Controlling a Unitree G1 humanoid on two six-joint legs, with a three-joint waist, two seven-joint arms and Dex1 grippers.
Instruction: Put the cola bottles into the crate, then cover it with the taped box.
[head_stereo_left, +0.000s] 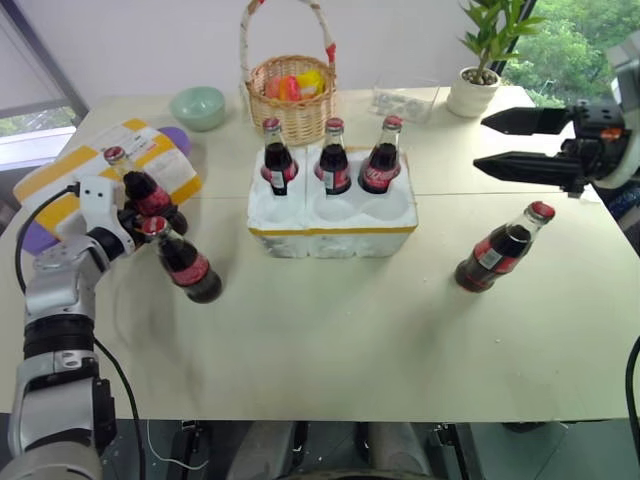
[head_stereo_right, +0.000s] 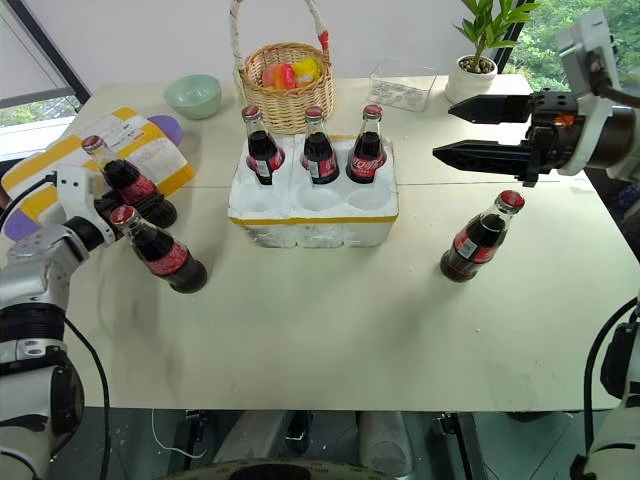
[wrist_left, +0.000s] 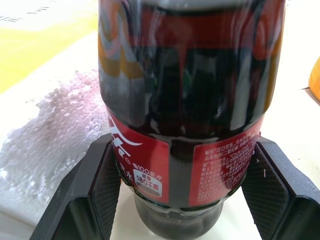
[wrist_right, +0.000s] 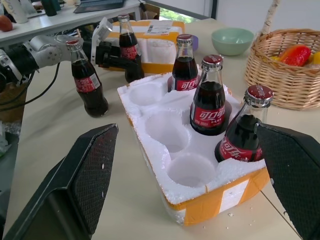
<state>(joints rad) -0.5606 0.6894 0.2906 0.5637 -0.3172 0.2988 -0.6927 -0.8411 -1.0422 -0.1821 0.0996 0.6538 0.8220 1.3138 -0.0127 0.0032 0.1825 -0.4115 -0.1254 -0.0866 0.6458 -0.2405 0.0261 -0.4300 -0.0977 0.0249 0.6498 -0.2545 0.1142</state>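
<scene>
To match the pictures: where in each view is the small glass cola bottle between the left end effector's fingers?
Left eye view: small red-capped glass cola bottle, far left.
Right eye view: far left.
Left wrist view: close up, centre.
Right wrist view: in front of the yellow-taped white foam box, at.
Shared landmark: that box.

Six cola bottles, all dark brown with red caps and red labels in white script: three in the crate (head_stereo_left: 333, 215), one (head_stereo_left: 497, 248) off to the right, two on the left (head_stereo_left: 185, 262) (head_stereo_left: 145, 190). The crate's white foam with a thin yellow stripe round its rim. The box (head_stereo_left: 110, 165) is white with broad yellow tape bands and a white label. Tan woven basket (head_stereo_left: 290, 100), something red, orange and yellow inside it. Pale green bowl (head_stereo_left: 198, 106). White pot (head_stereo_left: 472, 92) with green leaves. Table (head_stereo_left: 330, 340) is plain cream. Gripper fingers are black, both sides (head_stereo_left: 525, 140) (wrist_left: 107, 185), with a fine ribbed texture on the pads.
</scene>
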